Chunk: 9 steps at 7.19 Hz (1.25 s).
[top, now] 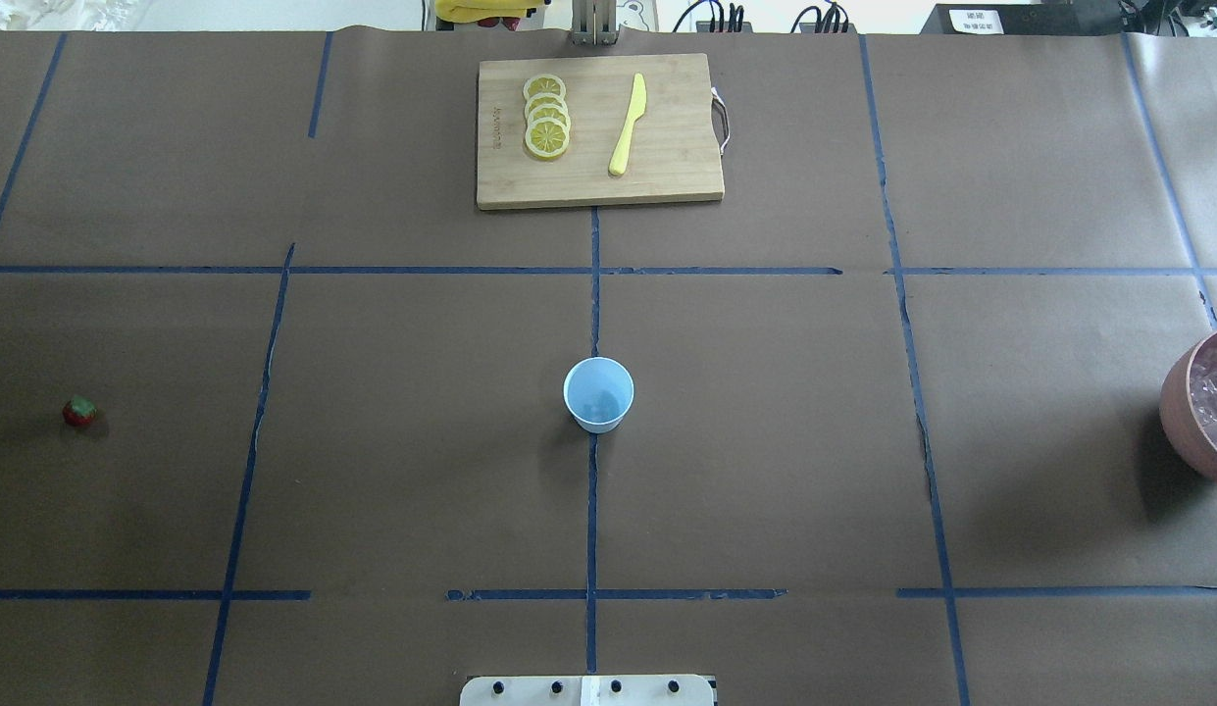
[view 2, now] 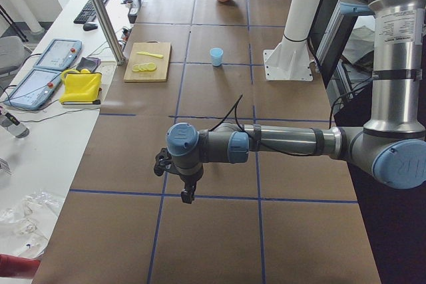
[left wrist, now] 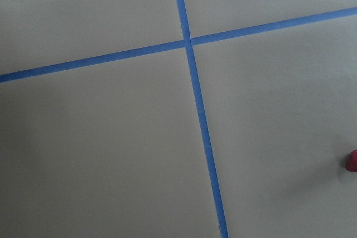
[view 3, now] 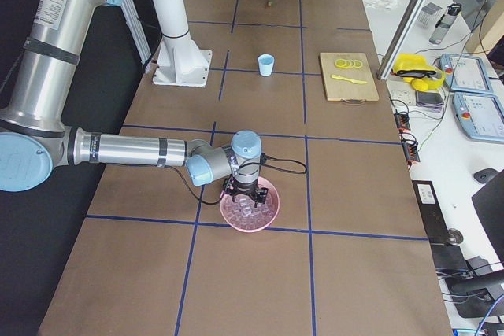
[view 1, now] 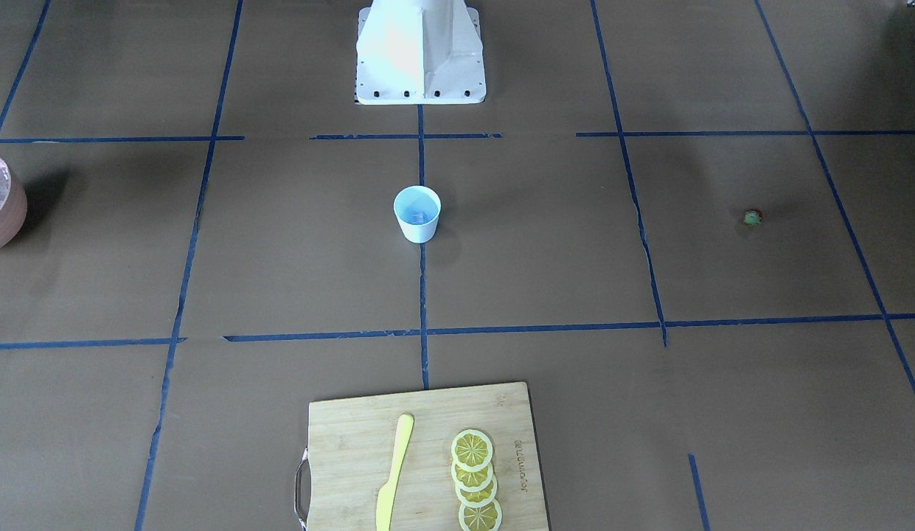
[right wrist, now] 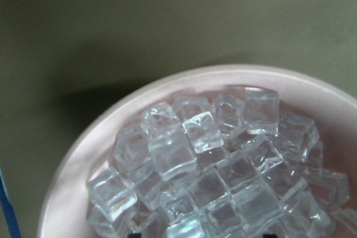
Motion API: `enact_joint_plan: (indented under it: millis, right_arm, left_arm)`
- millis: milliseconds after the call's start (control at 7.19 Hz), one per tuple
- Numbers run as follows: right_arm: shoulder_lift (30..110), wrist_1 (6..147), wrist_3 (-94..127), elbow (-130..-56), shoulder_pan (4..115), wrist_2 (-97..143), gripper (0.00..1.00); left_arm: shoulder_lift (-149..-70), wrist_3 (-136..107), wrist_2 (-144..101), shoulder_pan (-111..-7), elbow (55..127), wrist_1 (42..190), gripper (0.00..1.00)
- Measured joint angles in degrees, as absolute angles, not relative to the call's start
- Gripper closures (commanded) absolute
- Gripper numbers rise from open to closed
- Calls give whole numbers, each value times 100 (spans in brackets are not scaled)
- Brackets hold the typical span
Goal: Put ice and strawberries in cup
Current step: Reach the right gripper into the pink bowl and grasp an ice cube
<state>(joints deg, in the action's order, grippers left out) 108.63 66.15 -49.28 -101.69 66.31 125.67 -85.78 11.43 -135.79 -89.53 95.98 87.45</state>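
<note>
The pale blue cup [top: 598,394] stands upright at the table's middle, also in the front view [view 1: 416,214]; a small clear piece, seemingly an ice cube [view 1: 417,216], lies in it. The red strawberry [top: 78,411] lies alone on the table's left part and shows at the left wrist view's right edge [left wrist: 352,161]. Several ice cubes [right wrist: 192,160] fill the pinkish bowl [view 3: 250,212]. My right gripper [view 3: 250,193] hangs just over the ice, its two tips [right wrist: 133,234] wide apart at the wrist view's bottom edge. My left gripper [view 2: 188,195] hovers low over bare table; I cannot tell whether it is open or shut.
A wooden cutting board [top: 667,176] with a yellow knife [top: 628,123] and several lemon slices [top: 546,118] lies at the table's far edge. The robot's base [view 1: 420,51] stands in front of the cup. Blue tape lines cross the brown table.
</note>
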Motion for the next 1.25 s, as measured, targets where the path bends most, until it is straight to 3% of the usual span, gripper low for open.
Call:
enact_joint_plan:
  millis: [139,417,556,695,1252]
  right_arm:
    - [10870,6617,-4944,-10169,6630,12558,48]
    - [10893,6618,-4972,-10169,6627,12545,80]
    - [10901,6618,-4994,-10170,6627,12543,89]
    - [10908,6618,-5001,-10174,6627,12544,94]
    - [10891,6619,-4985,-10231,6628,12637,97]
  left_arm:
    - [-8578,1142,-13579,-8950,9600,8745,0]
    - [-8578,1143,-13579,-8948,9611,8750,0]
    - [-8578,1144,-13579,-8948,9613,8753,0]
    - [-8578,1146,-13579,-8947,9618,8753,0]
    - [-8578,1143,-13579,-8947,9631,8762,0]
